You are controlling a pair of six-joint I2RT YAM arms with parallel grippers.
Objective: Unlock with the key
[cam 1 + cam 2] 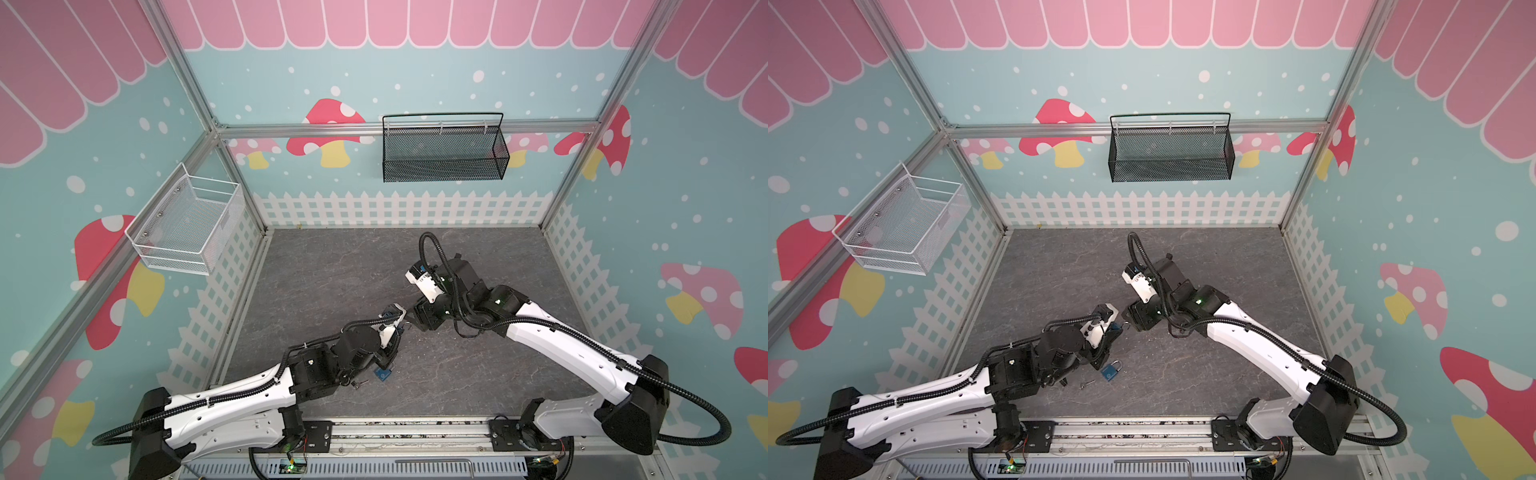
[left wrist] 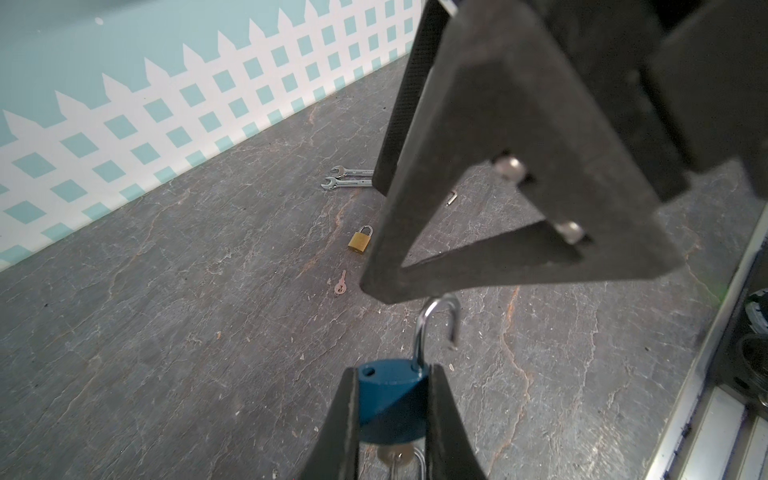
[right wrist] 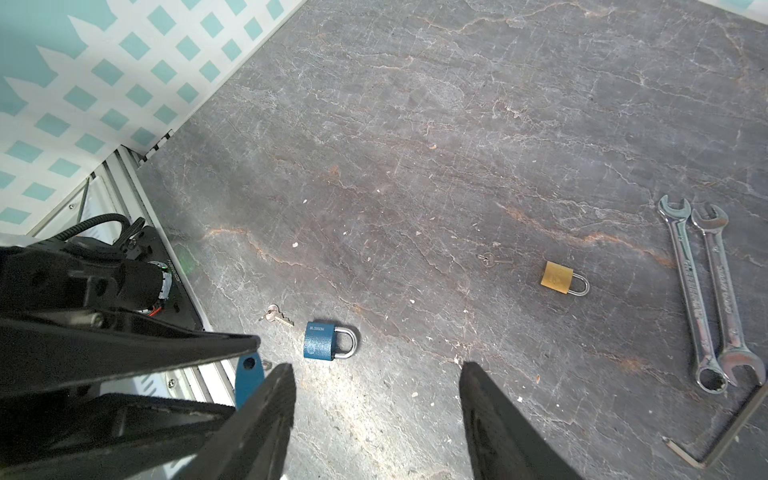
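left gripper clamps the blue padlock, shackle sprung open past the tips, key seated deeper between the jaws. right gripper, jaws apart and empty, hangs just beside; a nudge from it could twist the padlock loose.

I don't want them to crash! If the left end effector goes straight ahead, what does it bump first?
Probably the right end effector: its black finger sits just past the open loop of the padlock that the left end effector holds, though depth is unclear.
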